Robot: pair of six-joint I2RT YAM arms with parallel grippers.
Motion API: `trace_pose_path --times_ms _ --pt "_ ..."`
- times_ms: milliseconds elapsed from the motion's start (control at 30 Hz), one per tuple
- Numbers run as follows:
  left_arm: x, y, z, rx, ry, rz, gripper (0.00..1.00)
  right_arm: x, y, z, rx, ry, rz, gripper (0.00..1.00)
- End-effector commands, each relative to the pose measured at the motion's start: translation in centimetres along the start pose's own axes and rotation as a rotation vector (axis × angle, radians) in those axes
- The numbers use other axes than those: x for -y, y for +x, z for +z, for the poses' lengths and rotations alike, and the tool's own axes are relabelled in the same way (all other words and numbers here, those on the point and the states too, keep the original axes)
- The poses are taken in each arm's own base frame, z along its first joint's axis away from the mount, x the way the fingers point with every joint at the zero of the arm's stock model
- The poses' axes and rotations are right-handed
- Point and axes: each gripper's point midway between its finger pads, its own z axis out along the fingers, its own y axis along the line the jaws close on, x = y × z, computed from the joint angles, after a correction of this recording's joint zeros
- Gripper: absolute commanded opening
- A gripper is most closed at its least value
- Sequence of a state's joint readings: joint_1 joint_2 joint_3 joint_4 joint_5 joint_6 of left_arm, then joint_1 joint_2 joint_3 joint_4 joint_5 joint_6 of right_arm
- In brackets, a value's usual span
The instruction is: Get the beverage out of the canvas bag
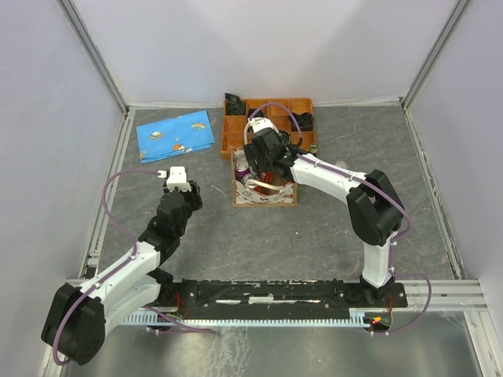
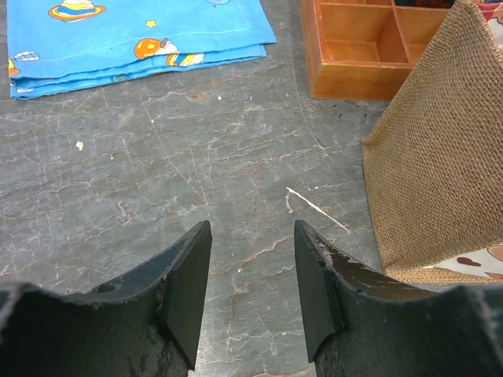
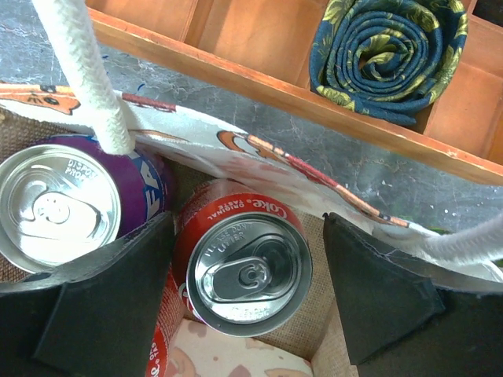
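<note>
The canvas bag stands mid-table in front of the orange tray; its burlap side shows at the right of the left wrist view. Inside it a red Coke can stands upright beside a purple Fanta can. My right gripper is open, lowered into the bag's mouth, its fingers on either side of the Coke can, the left finger between the two cans. In the top view the right gripper sits over the bag. My left gripper is open and empty above the table, left of the bag.
The orange wooden compartment tray stands just behind the bag, holding a rolled blue patterned cloth. A folded blue printed cloth lies at the back left. White bag handles cross the right wrist view.
</note>
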State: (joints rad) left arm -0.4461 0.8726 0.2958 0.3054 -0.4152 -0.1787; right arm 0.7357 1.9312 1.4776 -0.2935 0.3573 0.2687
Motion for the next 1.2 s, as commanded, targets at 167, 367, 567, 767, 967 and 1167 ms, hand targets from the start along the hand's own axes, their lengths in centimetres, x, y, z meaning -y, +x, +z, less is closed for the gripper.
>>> trace_pose_path --times_ms 167,367,567,767,967,1167 --pt "0.7 -1.9 0.3 0.059 0.018 -0.074 0.54 -0.2 0.9 -1.6 -0.035 -0.001 -0.030 0.87" --pt "0.7 -1.9 0.2 0.063 0.018 -0.074 0.54 -0.8 2.1 -0.3 -0.077 -0.010 -0.047 0.89" --pt "0.6 -1.9 0.2 0.062 0.016 -0.074 0.54 -1.3 3.7 0.7 -0.127 -0.021 -0.053 0.89" --pt "0.7 -2.1 0.3 0.063 0.018 -0.072 0.54 -1.6 5.2 1.2 -0.166 -0.029 -0.034 0.89" --pt "0.9 -2.2 0.4 0.061 0.025 -0.073 0.54 -1.8 6.6 1.5 -0.201 -0.036 -0.022 0.90" --pt "0.9 -2.2 0.3 0.065 0.027 -0.079 0.54 -1.8 7.8 1.9 -0.233 -0.032 -0.024 0.88"
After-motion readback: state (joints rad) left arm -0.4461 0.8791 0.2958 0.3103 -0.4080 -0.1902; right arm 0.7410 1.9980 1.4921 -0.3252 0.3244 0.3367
